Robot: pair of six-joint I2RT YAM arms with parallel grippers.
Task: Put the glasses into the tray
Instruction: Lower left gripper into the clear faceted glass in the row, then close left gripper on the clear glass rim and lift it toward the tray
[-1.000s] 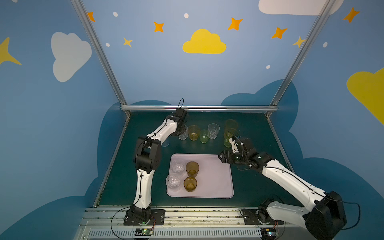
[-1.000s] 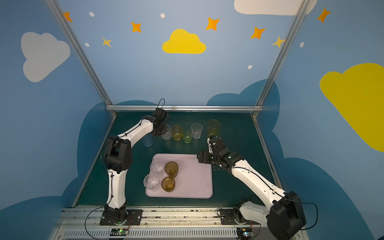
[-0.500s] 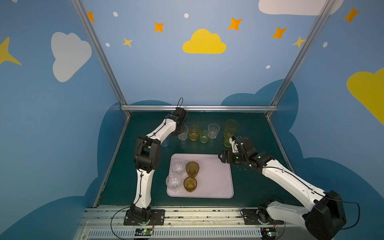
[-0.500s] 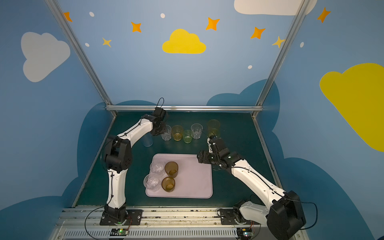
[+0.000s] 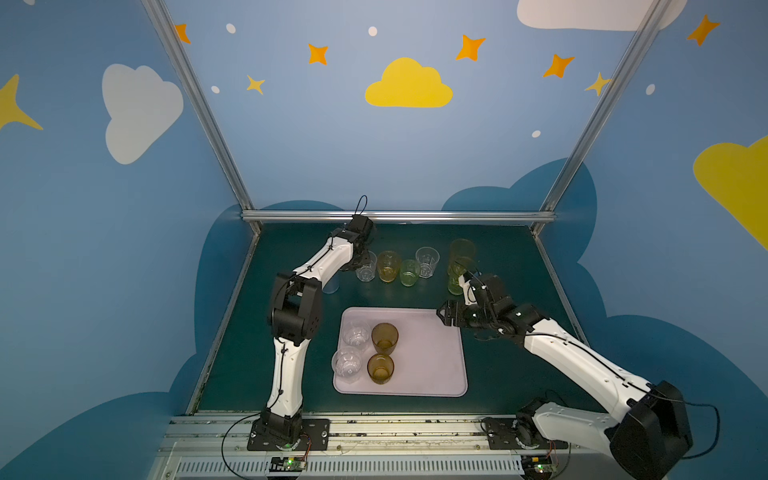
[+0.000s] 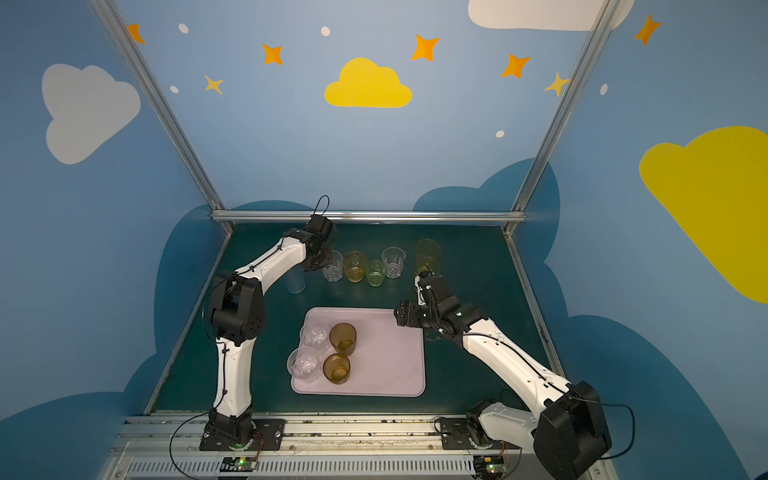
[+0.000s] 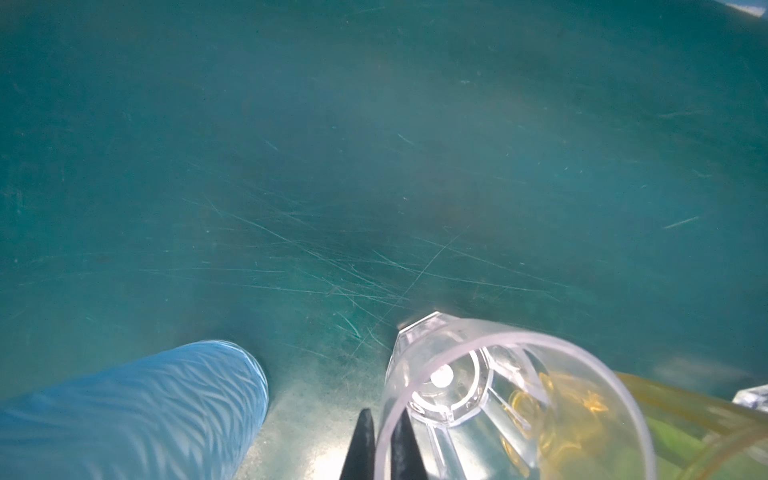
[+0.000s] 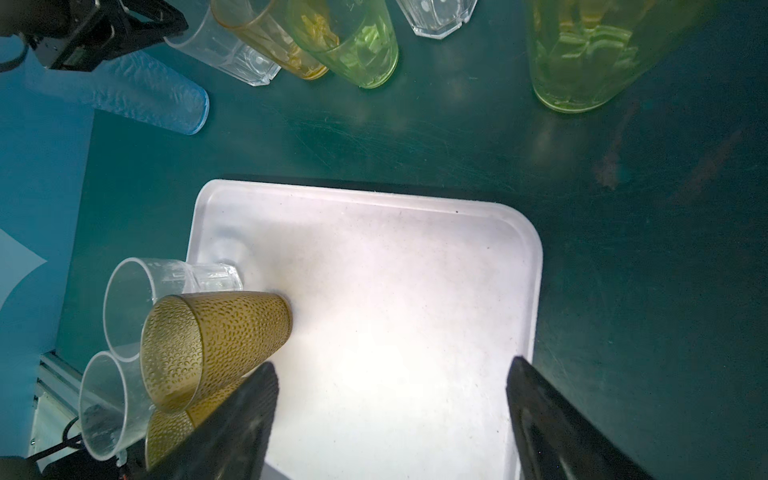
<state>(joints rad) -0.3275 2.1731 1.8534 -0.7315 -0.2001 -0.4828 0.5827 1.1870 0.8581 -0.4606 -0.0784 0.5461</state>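
My left gripper [image 7: 380, 444] is shut on the rim of a short clear faceted glass [image 7: 490, 399], one finger inside and one outside. That glass [image 5: 366, 268] stands at the left end of the back row in both top views. The lilac-pink tray [image 5: 428, 357] holds two clear glasses [image 5: 356, 336] and two brown-amber glasses [image 5: 384, 337] at its left side. My right gripper [image 8: 392, 365] hangs open and empty over the tray's [image 8: 395, 270] far right corner [image 6: 405, 318].
An orange glass [image 5: 388, 266], a green glass [image 5: 409, 272] and another clear glass [image 5: 427, 262] continue the back row. Two tall yellowish glasses [image 5: 460, 253] stand at the right. A tall pale blue glass [image 7: 137, 407] stands beside the left arm.
My left gripper's jaws have closed onto the clear glass's rim. The right arm has not moved.
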